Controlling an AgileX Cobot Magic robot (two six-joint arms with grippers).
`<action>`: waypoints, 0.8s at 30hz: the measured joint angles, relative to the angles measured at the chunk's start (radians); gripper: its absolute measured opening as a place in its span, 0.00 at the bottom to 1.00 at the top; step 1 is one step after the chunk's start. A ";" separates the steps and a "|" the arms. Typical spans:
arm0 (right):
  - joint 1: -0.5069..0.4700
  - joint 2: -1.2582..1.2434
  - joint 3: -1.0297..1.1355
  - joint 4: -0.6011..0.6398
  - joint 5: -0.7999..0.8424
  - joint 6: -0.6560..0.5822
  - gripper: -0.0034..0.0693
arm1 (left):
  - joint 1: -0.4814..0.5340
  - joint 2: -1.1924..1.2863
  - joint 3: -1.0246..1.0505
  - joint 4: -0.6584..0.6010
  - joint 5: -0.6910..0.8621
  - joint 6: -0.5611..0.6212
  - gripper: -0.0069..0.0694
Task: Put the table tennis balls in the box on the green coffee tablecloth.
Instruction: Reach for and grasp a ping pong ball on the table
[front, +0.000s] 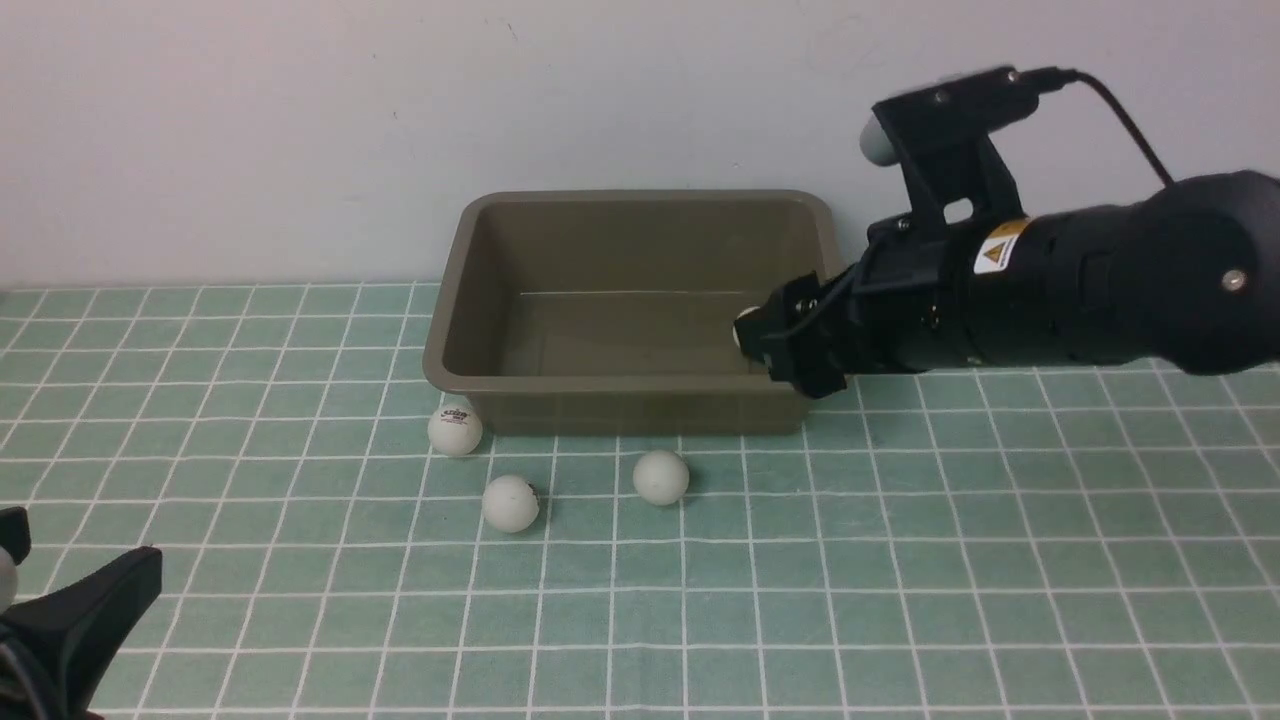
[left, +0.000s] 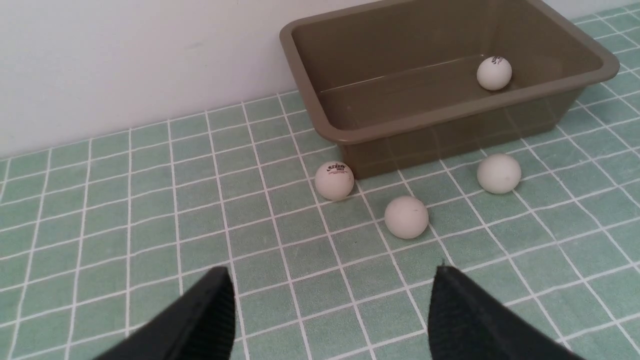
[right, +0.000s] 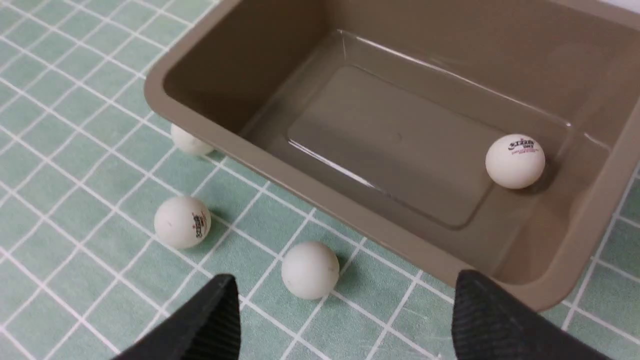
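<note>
- My right end effector (right: 345, 276) over the box (right: 320, 196), open, empty; left end effector (left: 331, 270) open, empty.
- I'd straddle the nearest loose ball (front: 661, 477) squarely, closing gently.

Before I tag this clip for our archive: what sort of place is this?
Likely a robot test bench rather than a home: a bare white wall, a green checked tablecloth holding only a box and table tennis balls, and a black robot arm.

Four table tennis balls (left: 334, 180) (left: 406, 217) (left: 498, 173) (left: 494, 73), one box (left: 450, 112) and one green coffee tablecloth (left: 150, 210) are in view.
</note>
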 joint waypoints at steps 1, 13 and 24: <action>0.000 0.000 0.000 -0.002 0.005 0.001 0.75 | 0.000 0.000 0.000 0.000 -0.001 0.000 0.71; 0.100 0.140 0.001 0.029 0.061 0.004 0.75 | 0.000 0.000 0.000 0.000 -0.003 0.000 0.71; 0.120 0.338 -0.102 0.044 0.054 0.021 0.77 | 0.000 0.000 0.000 0.000 -0.003 0.000 0.71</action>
